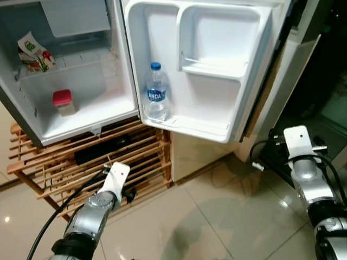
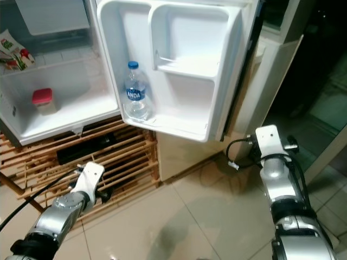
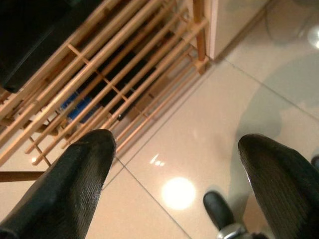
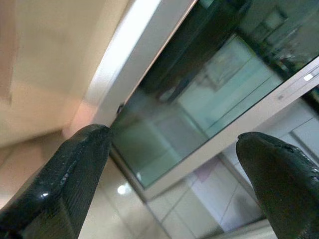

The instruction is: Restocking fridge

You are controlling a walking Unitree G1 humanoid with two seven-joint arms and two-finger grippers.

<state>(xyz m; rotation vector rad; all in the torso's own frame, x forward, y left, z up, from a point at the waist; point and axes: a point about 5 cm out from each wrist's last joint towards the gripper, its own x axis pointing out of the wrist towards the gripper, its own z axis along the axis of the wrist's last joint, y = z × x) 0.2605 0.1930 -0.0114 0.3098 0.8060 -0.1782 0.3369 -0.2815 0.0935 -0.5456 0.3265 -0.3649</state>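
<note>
Inside open door (image 1: 227, 76): water bottle (image 1: 156, 93)

Under the open appliance — a slatted wooden rack (image 1: 81, 162) on glossy tile.

The rack's pale wooden slats run in two tiers, and something long and black (image 1: 103, 149) lies on the upper one. In the left wrist view a bit of blue (image 3: 79, 110) shows between the lower slats, too dim to identify. The beige floor tiles (image 1: 206, 216) shine, with a round glare spot (image 3: 178, 192) caught on them. Off to the right stands a cream panel (image 1: 287, 76) — and past it a dark glass door (image 4: 199, 99) in a pale frame, holding greenish reflections.
</note>
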